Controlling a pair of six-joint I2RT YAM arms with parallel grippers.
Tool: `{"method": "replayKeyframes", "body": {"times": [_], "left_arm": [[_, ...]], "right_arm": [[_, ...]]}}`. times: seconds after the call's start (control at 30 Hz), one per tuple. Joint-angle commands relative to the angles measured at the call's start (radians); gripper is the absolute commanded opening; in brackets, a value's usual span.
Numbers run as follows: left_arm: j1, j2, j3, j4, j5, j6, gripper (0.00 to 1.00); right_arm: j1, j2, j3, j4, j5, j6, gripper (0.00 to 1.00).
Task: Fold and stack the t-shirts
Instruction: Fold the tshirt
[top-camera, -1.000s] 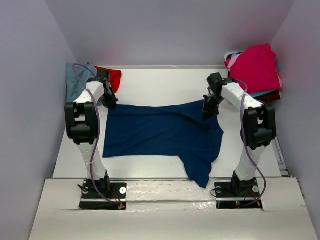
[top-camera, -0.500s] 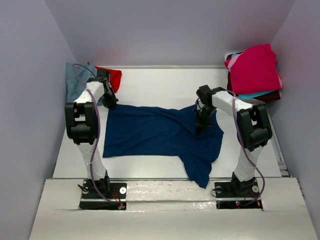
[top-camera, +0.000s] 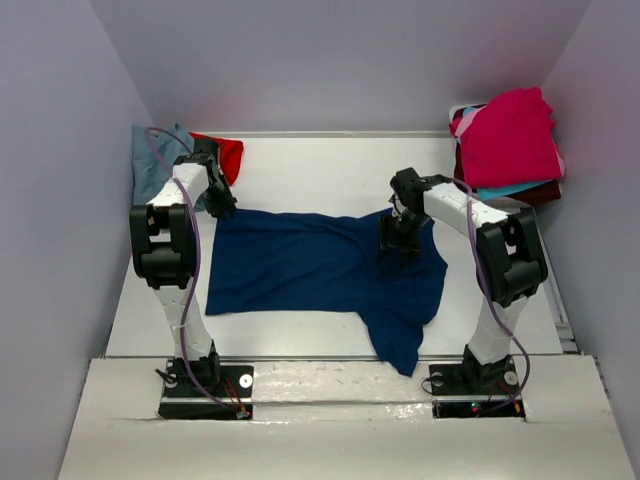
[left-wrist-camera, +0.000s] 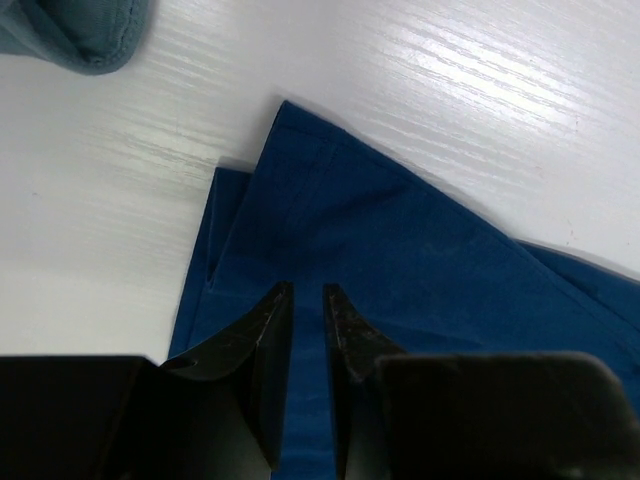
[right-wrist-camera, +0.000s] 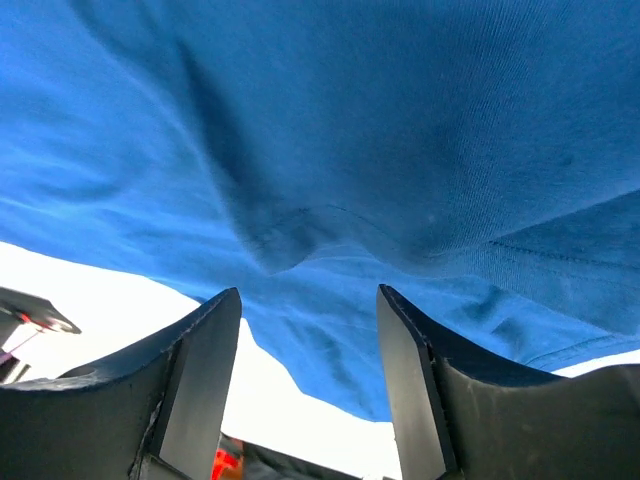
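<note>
Centre of the counter (top-camera: 320, 170): navy t-shirt (top-camera: 310, 265) partly folded, its far side over the rest, one sleeve trailing toward the near edge. Left fingers (left-wrist-camera: 262, 345), narrowly parted, sit over its far-left corner. Right fingers (right-wrist-camera: 205, 370), wide apart, point down over its far-right part. White counter surface shows beyond the shirt's far edge, and piled tees (top-camera: 510, 135) occupy the far-right corner.

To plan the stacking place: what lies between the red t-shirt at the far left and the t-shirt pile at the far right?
Only bare white table lies between the red t-shirt and the pile, as the top external view shows.
</note>
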Motion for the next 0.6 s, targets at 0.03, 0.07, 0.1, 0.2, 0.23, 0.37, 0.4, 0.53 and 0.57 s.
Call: {"method": "replayKeyframes", "body": {"times": [0.03, 0.07, 0.1, 0.2, 0.23, 0.37, 0.4, 0.53, 0.57], "left_arm": [[-0.003, -0.031, 0.023, -0.006, -0.012, 0.011, 0.30], [-0.003, -0.026, 0.037, -0.006, -0.018, 0.010, 0.30], [-0.003, -0.019, 0.048, -0.008, -0.021, 0.011, 0.30], [-0.003, 0.015, 0.100, -0.019, -0.035, 0.010, 0.30], [-0.003, 0.032, 0.112, -0.028, -0.035, 0.013, 0.30], [-0.003, 0.056, 0.166, -0.042, -0.077, 0.014, 0.31], [-0.003, 0.059, 0.180, -0.046, -0.078, 0.014, 0.31], [-0.003, 0.070, 0.201, -0.051, -0.078, 0.013, 0.31], [-0.003, 0.072, 0.204, -0.052, -0.080, 0.014, 0.31]], "right_arm": [[0.009, -0.044, 0.114, 0.074, 0.081, 0.080, 0.62], [0.009, -0.036, 0.147, 0.077, 0.105, 0.087, 0.61], [0.009, -0.010, 0.168, 0.075, 0.119, 0.099, 0.61], [0.009, 0.043, 0.261, 0.058, 0.165, 0.107, 0.61], [0.009, 0.081, 0.283, 0.051, 0.179, 0.111, 0.60], [-0.017, 0.172, 0.370, 0.041, 0.206, 0.139, 0.58], [-0.017, 0.188, 0.393, 0.037, 0.202, 0.152, 0.57], [-0.057, 0.260, 0.454, 0.008, 0.226, 0.185, 0.49], [-0.068, 0.267, 0.459, 0.006, 0.231, 0.191, 0.48]]}}
